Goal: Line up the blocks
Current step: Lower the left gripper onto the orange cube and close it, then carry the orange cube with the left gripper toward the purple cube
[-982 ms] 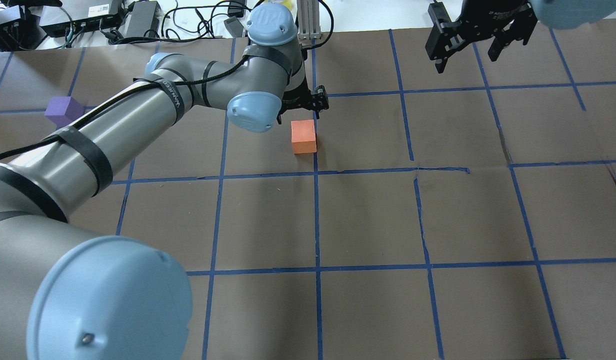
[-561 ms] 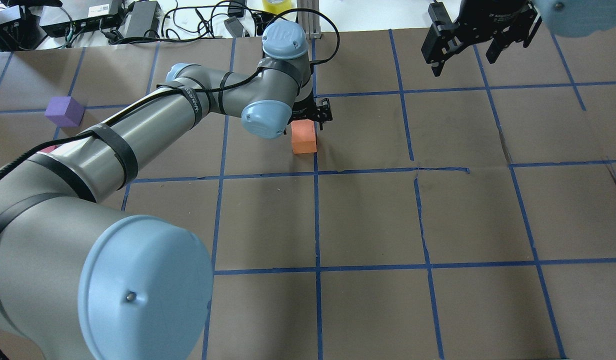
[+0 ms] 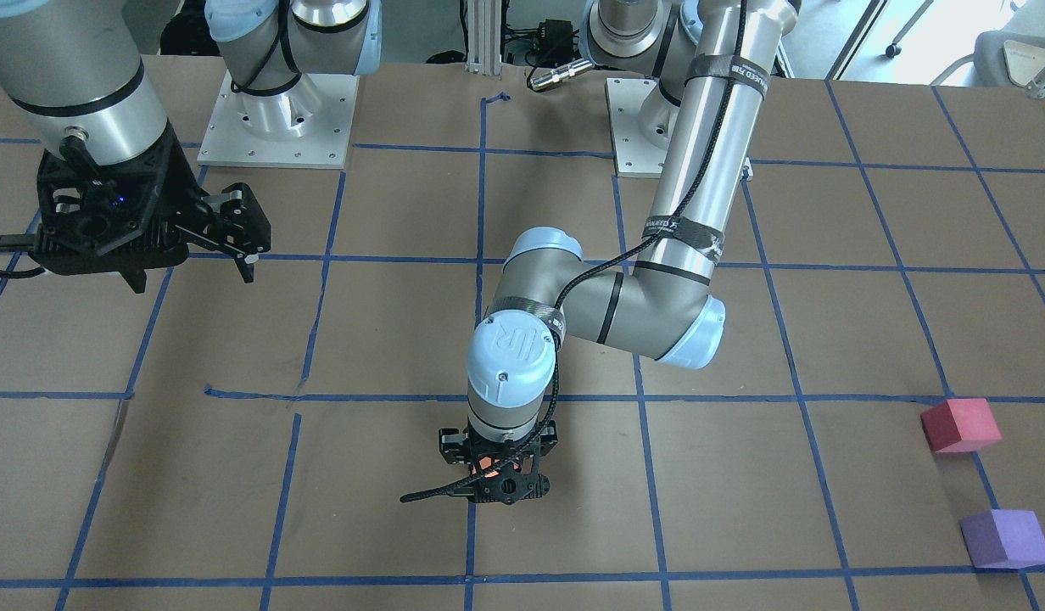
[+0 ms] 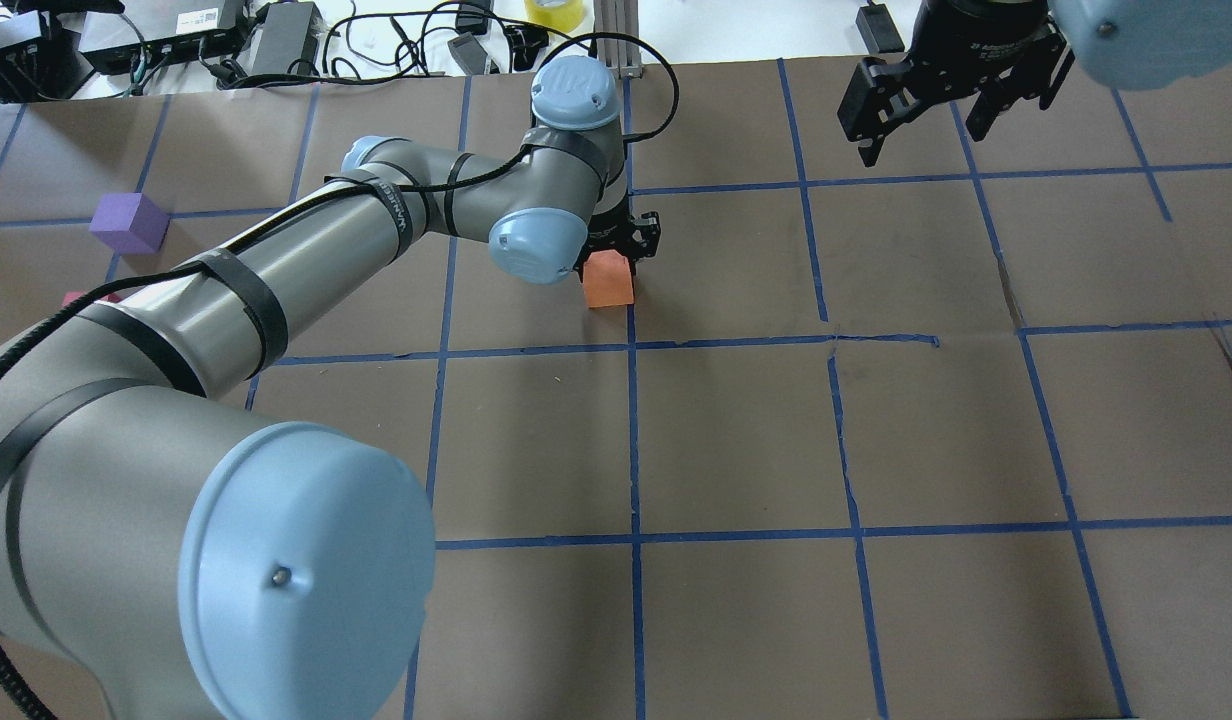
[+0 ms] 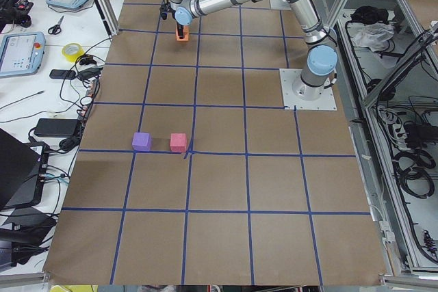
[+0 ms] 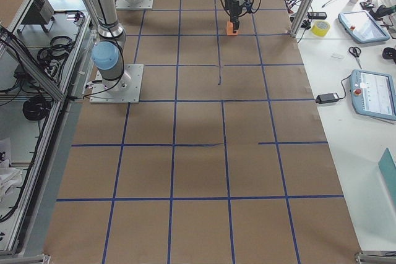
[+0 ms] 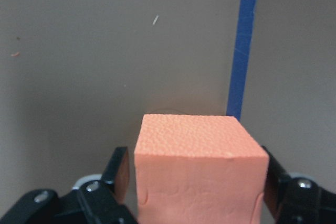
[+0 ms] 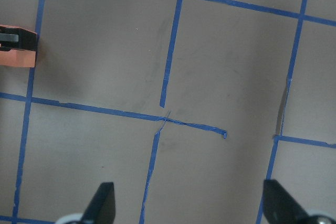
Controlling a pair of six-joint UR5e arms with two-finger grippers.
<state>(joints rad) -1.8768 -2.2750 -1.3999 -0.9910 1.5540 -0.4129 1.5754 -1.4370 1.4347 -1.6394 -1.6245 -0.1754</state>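
The orange block (image 4: 608,285) sits on the brown table next to a blue tape line. My left gripper (image 4: 621,240) is lowered over it. In the left wrist view the block (image 7: 199,166) stands between the two open fingers (image 7: 119,174), with a small gap on one side. The purple block (image 4: 129,222) and the red-pink block (image 3: 959,424) lie side by side far off on my left; the arm hides most of the red-pink one in the overhead view. My right gripper (image 4: 921,130) hangs open and empty above the far right of the table.
The table is brown paper with a grid of blue tape (image 4: 636,440). Cables, power bricks and a yellow tape roll (image 4: 554,12) lie beyond the far edge. My left arm (image 4: 276,270) stretches low across the left half of the table.
My left gripper has come down from just beyond the orange block until its fingers straddle it. The right gripper shifted slightly. The blocks have not moved.
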